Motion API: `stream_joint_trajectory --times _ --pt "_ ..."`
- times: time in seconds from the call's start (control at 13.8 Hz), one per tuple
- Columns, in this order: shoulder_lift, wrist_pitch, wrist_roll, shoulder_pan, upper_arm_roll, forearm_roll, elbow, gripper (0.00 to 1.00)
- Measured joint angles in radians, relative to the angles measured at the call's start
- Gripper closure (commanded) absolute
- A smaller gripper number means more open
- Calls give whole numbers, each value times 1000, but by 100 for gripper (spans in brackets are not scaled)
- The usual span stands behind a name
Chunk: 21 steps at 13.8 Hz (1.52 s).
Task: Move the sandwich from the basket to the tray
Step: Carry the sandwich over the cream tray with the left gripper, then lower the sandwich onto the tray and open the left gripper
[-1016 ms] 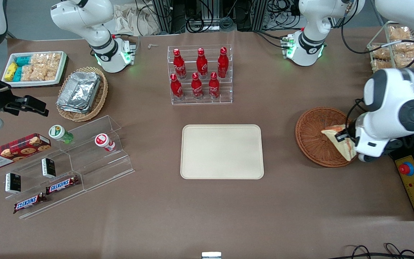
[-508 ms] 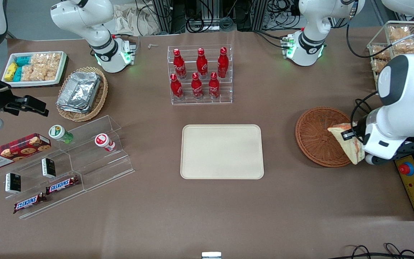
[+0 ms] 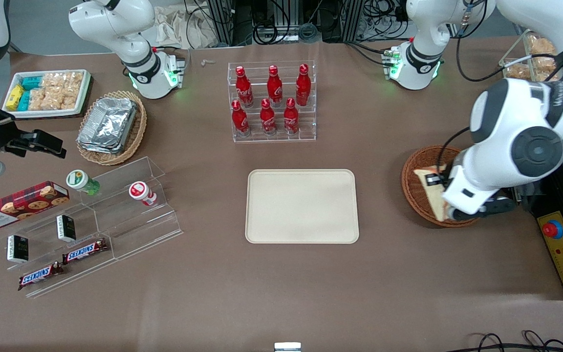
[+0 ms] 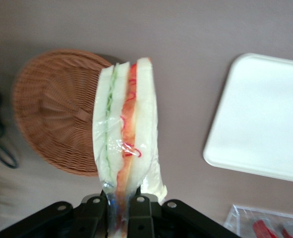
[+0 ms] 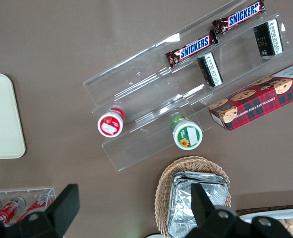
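front view shows the gripper (image 3: pixel 439 188) above the basket (image 3: pixel 416 188), at the working arm's end of the desk (image 3: pixel 384 274), its fingers (image 4: pixel 139 215) pinching the sandwich (image 3: pixel 433 190) by one edge. left wrist view has the sandwich hanging clear of the basket, its green and red filling edge showing, with the tray (image 4: pixel 265 124) well apart from the basket on bare desk.

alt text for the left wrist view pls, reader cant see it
The left arm's gripper is shut on a clear-wrapped triangular sandwich, held up above a round reddish-brown wicker basket. A corner of the cream rectangular tray lies nearby on the brown tabletop.
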Motion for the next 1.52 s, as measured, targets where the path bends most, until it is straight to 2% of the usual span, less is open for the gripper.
stream_joint_trajectory --times 0.07,0.29,0.51,0.73,1.02,1.16,1.23,1.31,1.45,1.52 --pt "8 0 0 0 -21 -10 8 94" --pt "29 1 -1 -17 -72 -14 22 96" --pt "92 63 -1 -90 -77 10 21 98" --pt "207 149 -29 -169 -78 55 20 98" --pt "322 259 -44 -211 -77 60 22 97" --pt "345 282 -44 -223 -77 61 23 92" --pt "354 291 -49 -226 -77 61 23 85" --pt "363 304 -56 -227 -77 62 23 68" --pt "382 339 -70 -227 -75 65 22 6" --pt "390 351 -77 -227 -74 75 22 1"
